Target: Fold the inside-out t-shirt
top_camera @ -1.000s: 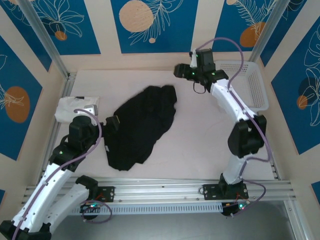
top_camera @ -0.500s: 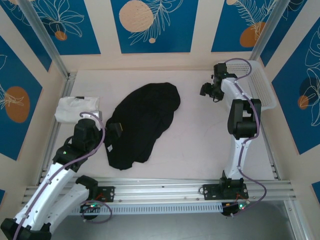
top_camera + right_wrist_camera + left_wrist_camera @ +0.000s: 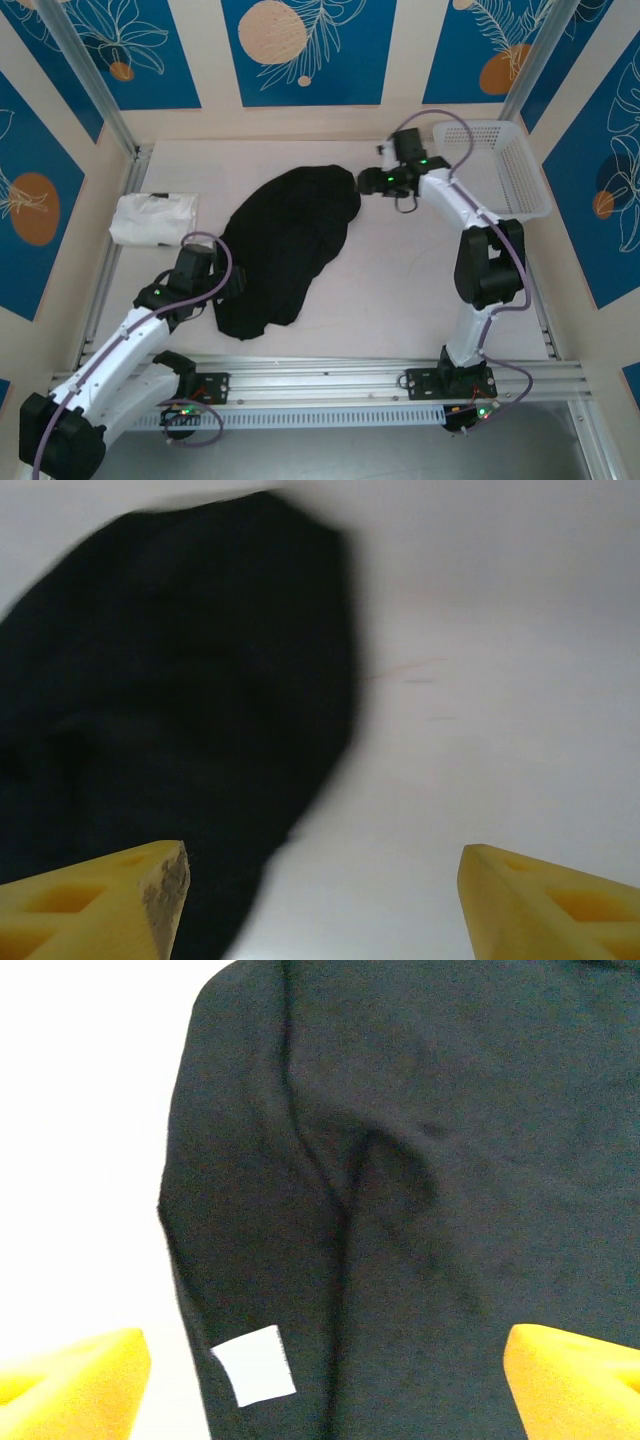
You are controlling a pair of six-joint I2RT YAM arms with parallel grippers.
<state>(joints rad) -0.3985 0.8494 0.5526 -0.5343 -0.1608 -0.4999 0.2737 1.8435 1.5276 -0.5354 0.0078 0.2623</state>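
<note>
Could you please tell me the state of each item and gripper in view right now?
T-shirt: unfolded, lying rumpled.
White garment: folded, left of the t-shirt.
Basket: upright, far right.
Left gripper: open, over the t-shirt's near edge.
Right gripper: open, at the t-shirt's far end.

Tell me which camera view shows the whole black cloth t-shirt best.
The top external view: the black cloth t-shirt lies there end to end. The left wrist view gives a close creased part with a small white label; the right wrist view, one blurred rounded end.
</note>
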